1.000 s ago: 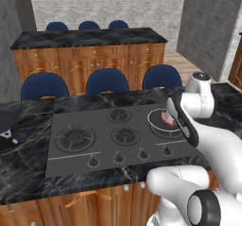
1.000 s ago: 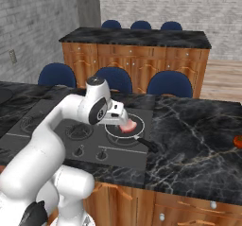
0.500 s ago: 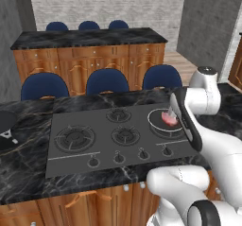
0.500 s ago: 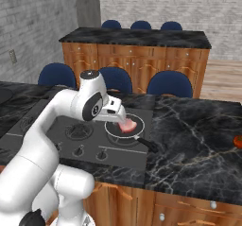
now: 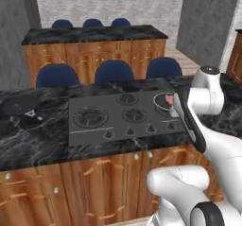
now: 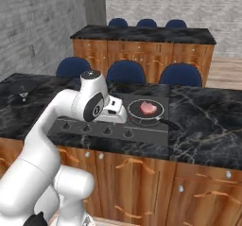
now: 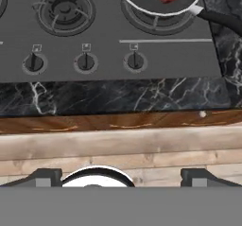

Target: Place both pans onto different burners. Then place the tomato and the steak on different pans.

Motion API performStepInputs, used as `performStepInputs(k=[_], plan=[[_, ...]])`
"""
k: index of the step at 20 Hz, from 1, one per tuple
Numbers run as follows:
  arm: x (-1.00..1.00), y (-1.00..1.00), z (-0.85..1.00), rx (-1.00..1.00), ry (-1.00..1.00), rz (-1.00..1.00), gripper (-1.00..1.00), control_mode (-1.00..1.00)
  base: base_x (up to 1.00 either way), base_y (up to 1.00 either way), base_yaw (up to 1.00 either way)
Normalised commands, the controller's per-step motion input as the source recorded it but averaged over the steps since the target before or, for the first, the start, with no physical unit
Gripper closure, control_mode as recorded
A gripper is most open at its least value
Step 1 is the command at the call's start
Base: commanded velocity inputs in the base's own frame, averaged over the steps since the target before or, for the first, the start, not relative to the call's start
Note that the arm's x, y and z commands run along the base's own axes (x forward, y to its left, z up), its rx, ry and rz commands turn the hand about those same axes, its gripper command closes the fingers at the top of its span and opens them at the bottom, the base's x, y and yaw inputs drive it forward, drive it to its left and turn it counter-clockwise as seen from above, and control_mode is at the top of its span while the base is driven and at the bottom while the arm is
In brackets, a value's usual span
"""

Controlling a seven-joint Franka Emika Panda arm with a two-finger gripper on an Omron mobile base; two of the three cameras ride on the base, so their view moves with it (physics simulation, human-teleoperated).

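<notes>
The deeper pan (image 6: 146,110) with the pale rim sits on the right front burner (image 7: 160,13). The pink steak (image 6: 148,108) lies inside it. At the far left, the flat black skillet (image 5: 19,105) rests on the dark counter, off the cooktop. My gripper (image 6: 118,116) hangs left of the pan, over the front of the cooktop. It is open and holds nothing; its fingertips (image 7: 45,176) stand wide apart at the bottom of the hand view. The tomato is out of view.
The dark cooktop (image 5: 118,130) has free burners (image 5: 90,116) to the left of the pan and a row of black knobs (image 7: 86,61) along its front. The pan's handle (image 7: 220,19) sticks out to the right. Blue chairs (image 5: 113,71) stand behind the counter.
My hand has drawn back from above the pan toward the cooktop's front edge, still open. The steak stays in the pan. Both base views have shifted slightly.
</notes>
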Motion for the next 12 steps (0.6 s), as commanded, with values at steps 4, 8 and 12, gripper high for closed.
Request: performStepInputs(k=[4,8,12], plan=[[0.00,0.00,0.00,0.00,0.00,0.00,-1.00,1.00,-0.32,1.00,-0.07],[0.00,0.00,0.00,0.00,0.00,0.00,-1.00,1.00,-0.18,1.00,-0.08],[0.00,0.00,0.00,0.00,0.00,0.00,-1.00,1.00,0.00,0.84,-0.03]])
